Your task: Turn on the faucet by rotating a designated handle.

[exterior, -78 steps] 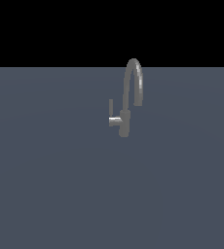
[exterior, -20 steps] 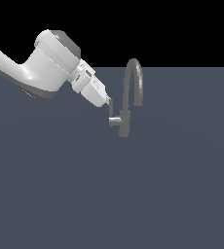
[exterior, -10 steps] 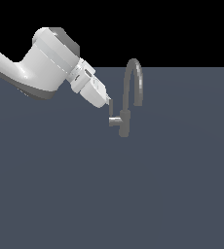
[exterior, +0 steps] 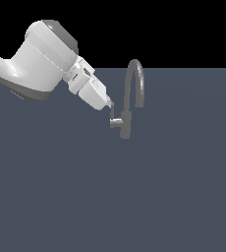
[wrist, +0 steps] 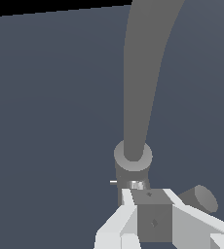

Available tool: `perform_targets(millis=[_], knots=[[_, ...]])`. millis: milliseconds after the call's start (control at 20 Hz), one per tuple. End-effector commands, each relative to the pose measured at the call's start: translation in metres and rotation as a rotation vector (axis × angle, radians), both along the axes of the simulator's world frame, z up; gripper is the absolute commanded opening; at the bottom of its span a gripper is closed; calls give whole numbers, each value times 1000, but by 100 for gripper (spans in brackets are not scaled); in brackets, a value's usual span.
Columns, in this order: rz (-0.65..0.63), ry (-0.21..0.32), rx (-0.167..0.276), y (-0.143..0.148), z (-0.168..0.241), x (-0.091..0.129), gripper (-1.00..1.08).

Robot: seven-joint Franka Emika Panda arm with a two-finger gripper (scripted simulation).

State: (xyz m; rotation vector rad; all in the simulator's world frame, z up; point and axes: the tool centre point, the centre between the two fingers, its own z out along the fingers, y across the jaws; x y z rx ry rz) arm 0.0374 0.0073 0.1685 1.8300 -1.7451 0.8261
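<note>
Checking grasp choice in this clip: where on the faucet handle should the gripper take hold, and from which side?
Best on the handle near its outer end, far from the faucet base, where leverage is likely greatest. Come from the exterior view's left, above, as the gripper does now: the lever sticks out that way, clear of the arched spout.

My arm: glossy white rounded casing with a dark grey band and grey cap at the joint. My hand: blocky white body, angular white fingers, dark grey faces between them.
</note>
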Motion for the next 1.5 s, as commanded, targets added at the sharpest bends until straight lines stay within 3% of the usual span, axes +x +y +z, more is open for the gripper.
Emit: perform_targets(millis=[0,800,900,1450], knots=[[0,3,-1,0,-1,0,-100],[-9,5,-1,-8,-20,-52,-100],[10,-11,1,1,-13,-43,-100],[-8,4,-1,-9,-65,-73,-100]])
